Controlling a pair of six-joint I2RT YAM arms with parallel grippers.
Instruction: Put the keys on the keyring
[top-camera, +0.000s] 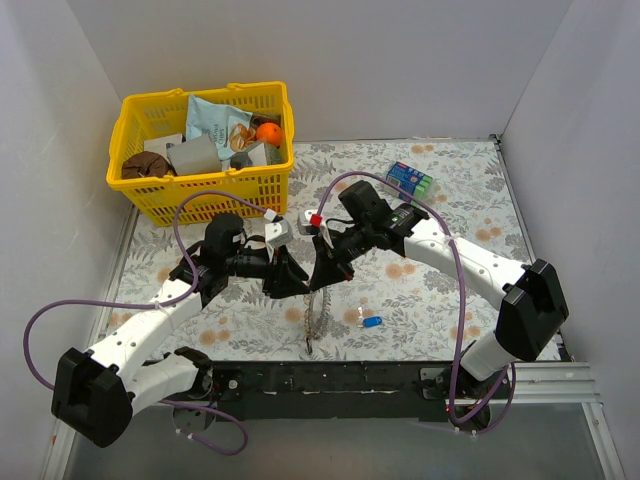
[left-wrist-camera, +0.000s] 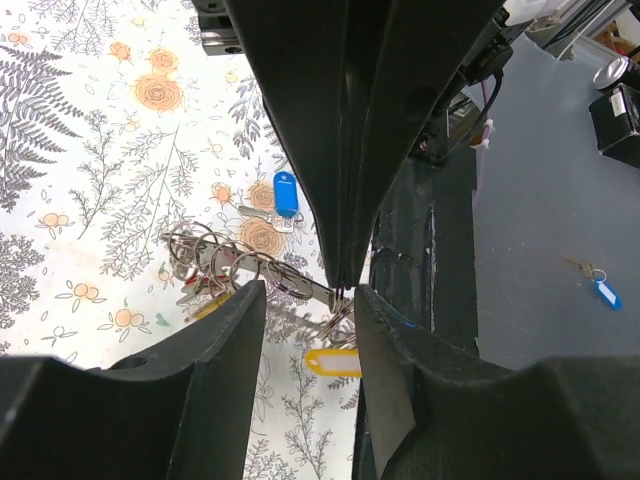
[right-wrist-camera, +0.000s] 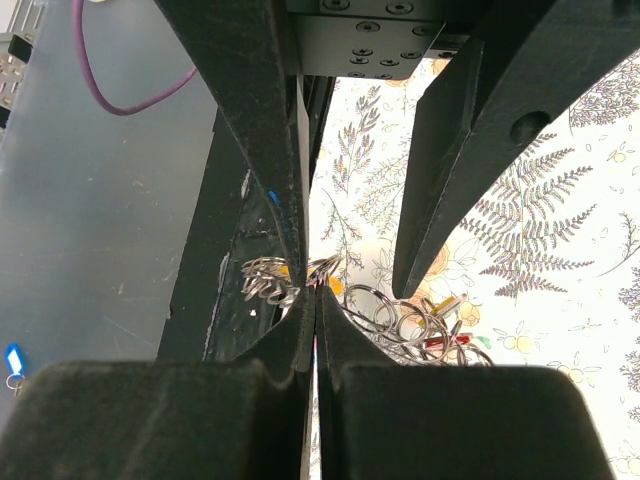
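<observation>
The keyring shows as a string of linked silvery rings (top-camera: 315, 318) hanging from my right gripper (top-camera: 320, 283) down towards the table. My right gripper (right-wrist-camera: 315, 298) is shut on one ring of it. The rings (left-wrist-camera: 235, 268) hang above the cloth, with a red-headed key (right-wrist-camera: 440, 343) and a yellow-headed one (right-wrist-camera: 447, 305) among them. A yellow tag (left-wrist-camera: 335, 361) hangs just under the pinch. A blue-headed key (top-camera: 372, 321) lies loose on the cloth and also shows in the left wrist view (left-wrist-camera: 285, 193). My left gripper (top-camera: 297, 278) is open, its jaws either side of the right gripper's tips (left-wrist-camera: 308, 295).
A yellow basket (top-camera: 150, 200) of odds and ends stands at the back left. A blue-green packet (top-camera: 410, 180) lies at the back right. The black base plate (top-camera: 330, 380) runs along the near edge. Another blue key (left-wrist-camera: 605, 293) lies on the grey floor beyond it.
</observation>
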